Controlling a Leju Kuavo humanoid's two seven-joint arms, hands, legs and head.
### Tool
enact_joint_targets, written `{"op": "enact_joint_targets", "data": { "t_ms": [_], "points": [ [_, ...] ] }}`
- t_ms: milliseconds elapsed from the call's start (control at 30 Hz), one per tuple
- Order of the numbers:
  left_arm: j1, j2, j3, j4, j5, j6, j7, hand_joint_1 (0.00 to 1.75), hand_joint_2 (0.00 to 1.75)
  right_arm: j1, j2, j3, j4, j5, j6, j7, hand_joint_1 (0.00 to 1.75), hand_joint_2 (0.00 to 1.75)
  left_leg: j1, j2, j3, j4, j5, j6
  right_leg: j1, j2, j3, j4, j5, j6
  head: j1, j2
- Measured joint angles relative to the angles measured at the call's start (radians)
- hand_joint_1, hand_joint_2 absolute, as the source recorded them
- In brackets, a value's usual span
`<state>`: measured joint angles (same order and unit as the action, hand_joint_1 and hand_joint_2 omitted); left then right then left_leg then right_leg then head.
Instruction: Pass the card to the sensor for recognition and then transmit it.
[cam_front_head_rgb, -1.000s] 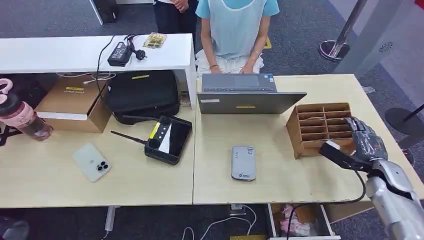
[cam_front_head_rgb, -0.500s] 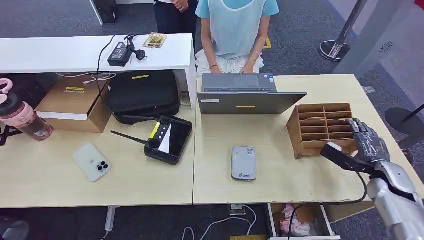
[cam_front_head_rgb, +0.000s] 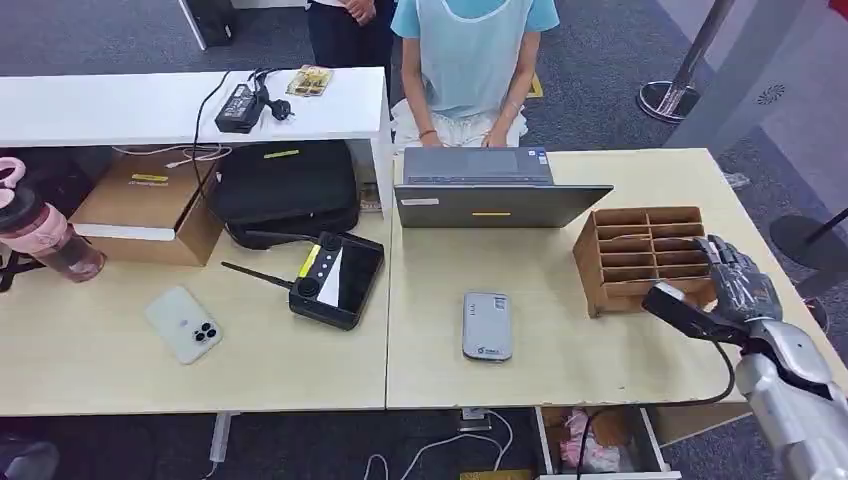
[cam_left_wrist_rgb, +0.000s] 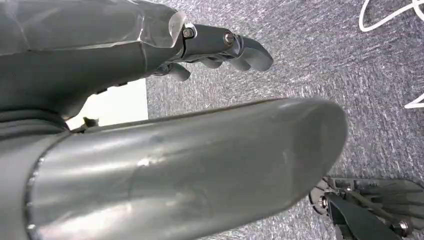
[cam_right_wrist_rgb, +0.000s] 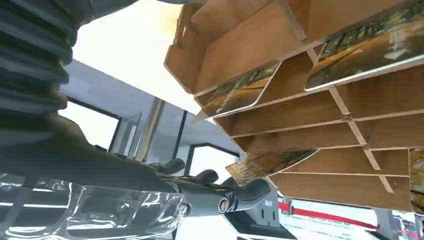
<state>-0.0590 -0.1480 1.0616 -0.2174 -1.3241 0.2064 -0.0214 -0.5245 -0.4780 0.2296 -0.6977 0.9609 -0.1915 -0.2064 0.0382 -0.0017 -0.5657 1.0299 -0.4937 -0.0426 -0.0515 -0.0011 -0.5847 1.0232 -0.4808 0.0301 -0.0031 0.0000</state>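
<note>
At right of the head view, the right hand (cam_front_head_rgb: 735, 285), fingers apart and empty, should slide squarely into the wooden card rack (cam_front_head_rgb: 640, 255) and pinch one card (cam_right_wrist_rgb: 240, 91).

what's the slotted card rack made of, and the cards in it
The card rack looks like thin plywood or fibreboard, unvarnished and matt: brown faces, paler cut edges, dividers slotted together. The cards look like glossy printed plastic or coated card, with pale edges and a sheen over a leafy photo print; which of the two is unclear.
</note>
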Motion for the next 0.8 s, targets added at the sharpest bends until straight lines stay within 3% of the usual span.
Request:
{"op": "enact_joint_targets", "data": {
  "t_ms": [567, 600, 633, 667, 700, 800],
  "points": [
    [0.0, 0.0, 0.0, 0.0, 0.0, 0.0, 0.0, 0.0, 0.0, -0.021, 0.002, 0.0, 0.023, 0.034, 0.016, 0.018, 0.03, 1.75, 0.0, 0.0, 0.0, 0.0, 0.0, 0.0, 0.0, 0.0, 0.0, 0.0, 0.0, 0.0, 0.0, 0.0],
    [0.0, 0.0, 0.0, 0.0, 0.0, 0.0, 0.0, 0.0, 0.0, -0.022, 0.003, 0.0, 0.024, 0.034, 0.016, 0.018, 0.17, 1.75, 0.0, 0.0, 0.0, 0.0, 0.0, 0.0, 0.0, 0.0, 0.0, 0.0, 0.0, 0.0, 0.0, 0.0],
    [0.0, 0.0, 0.0, 0.0, 0.0, 0.0, -0.001, 0.0, 0.0, -0.022, 0.003, 0.0, 0.024, 0.034, 0.016, 0.018, 0.17, 1.75, 0.0, 0.0, 0.0, 0.0, 0.0, 0.0, 0.0, 0.0, 0.0, 0.0, 0.0, 0.0, 0.0, 0.0],
    [0.0, 0.0, 0.0, 0.0, 0.0, 0.0, -0.001, 0.0, 0.0, -0.022, 0.004, 0.0, 0.024, 0.034, 0.016, 0.018, 1.03, 1.75, 0.0, 0.0, 0.0, 0.0, 0.0, 0.0, 0.0, 0.0, 0.0, 0.0, 0.0, 0.0, 0.0, 0.0],
    [0.0, 0.0, 0.0, 0.0, 0.0, 0.0, -0.001, 0.0, 0.0, -0.022, 0.004, 0.0, 0.024, 0.034, 0.016, 0.018, 1.36, 1.75, 0.0, 0.0, 0.0, 0.0, 0.0, 0.0, 0.0, 0.0, 0.0, 0.0, 0.0, 0.0, 0.0, 0.0],
    [0.0, 0.0, 0.0, 0.0, -0.001, 0.0, -0.002, 0.0, 0.0, -0.022, 0.004, 0.0, 0.024, 0.034, 0.016, 0.018, 1.36, 1.75, 0.0, 0.0, 0.0, 0.0, 0.0, 0.0, 0.0, 0.0, 0.0, 0.0, 0.0, 0.0, 0.0, 0.0]
  ]
}}
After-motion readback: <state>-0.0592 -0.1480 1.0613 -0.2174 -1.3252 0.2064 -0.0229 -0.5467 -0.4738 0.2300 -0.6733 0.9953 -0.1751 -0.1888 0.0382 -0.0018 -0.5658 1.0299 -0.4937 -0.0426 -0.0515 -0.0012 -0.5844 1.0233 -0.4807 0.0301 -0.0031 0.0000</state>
